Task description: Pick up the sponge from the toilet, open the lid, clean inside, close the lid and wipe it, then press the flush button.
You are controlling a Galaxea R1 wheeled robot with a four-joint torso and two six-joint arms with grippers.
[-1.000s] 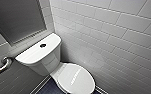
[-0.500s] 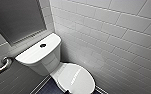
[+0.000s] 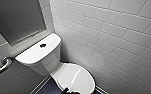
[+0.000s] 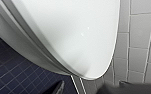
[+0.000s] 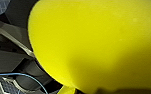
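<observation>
The sponge point(image 5: 96, 42) looms close, seemingly clamped in the right gripper point(image 5: 108, 90); the left gripper is open and holds nothing. Lower centre, the lid point(image 3: 77, 77) lies shut; farther, left of centre, the flush button point(image 3: 43, 45) tops the toilet point(image 3: 48, 63).

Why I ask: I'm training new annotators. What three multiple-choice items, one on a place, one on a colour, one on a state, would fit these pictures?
1. Where is the flush button?
A. on the flat top of the toilet tank
B. on a sink
C. on a door

2. What colour is the sponge?
A. green
B. yellow
C. white

3. How does the lid stand?
A. raised against the tank
B. taken off
C. down over the bowl

Answers:
1 A: the head view shows the dark button in the middle of the tank top.
2 B: it is bright yellow in the right wrist view.
3 C: it lies flat over the bowl in the head view.
</observation>
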